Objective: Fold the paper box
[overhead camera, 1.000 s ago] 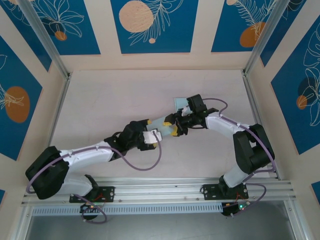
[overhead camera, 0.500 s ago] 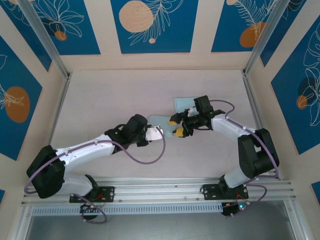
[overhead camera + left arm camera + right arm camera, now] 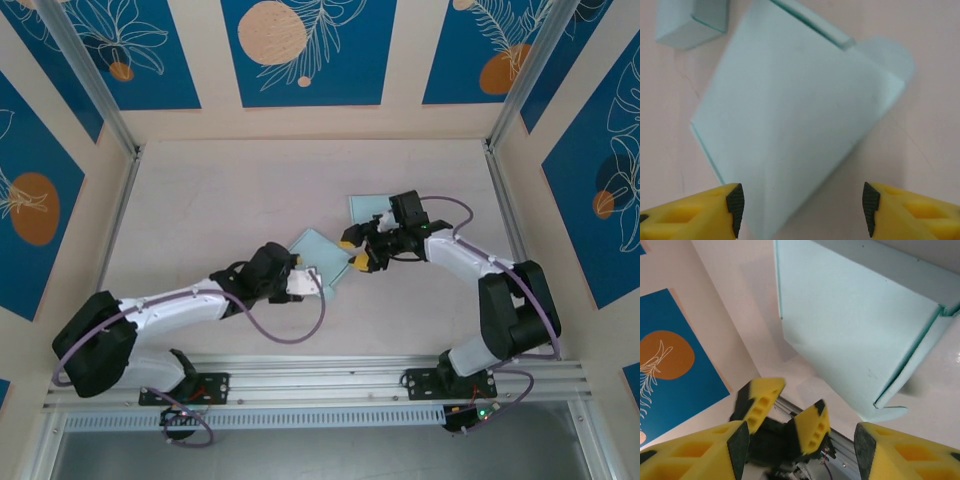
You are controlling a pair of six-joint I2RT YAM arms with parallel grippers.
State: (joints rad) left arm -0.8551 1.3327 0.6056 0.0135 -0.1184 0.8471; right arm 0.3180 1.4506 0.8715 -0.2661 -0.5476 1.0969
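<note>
Here we are at mid-desk, and the paper box (image 3: 318,252) sits right between the two arms, a pale teal sheet turned corner-on like a diamond on the pinkish desk (image 3: 220,200). The left tool (image 3: 308,284) reaches in from the near left, pointing at the box's near corner. On its wrist camera the two yellow fingers (image 3: 735,205) stand wide apart, with that near corner of the paper lying between them and no pad clearly pressing on it, so the tool is open with nothing gripped. From that angle the box looks mostly flat, with a soft crease running down its face, a raised lip along the far edge and a rounded flap (image 3: 890,52) poking out on the right. The right tool (image 3: 353,253) comes in from the far right, its yellow tips just at the box's right-hand edge. Its own camera shows the fingers (image 3: 737,442) spread wide too, the teal panel hanging above them and a folded side wall meeting the panel along the right, again not clamped on anything. Framed in that gap you can spot the left tool's yellow tips facing back. Just beyond the right tool, a second teal piece (image 3: 366,207) lies on the desk, apart from the main box. A purple cable (image 3: 290,335) loops under the left arm.
</note>
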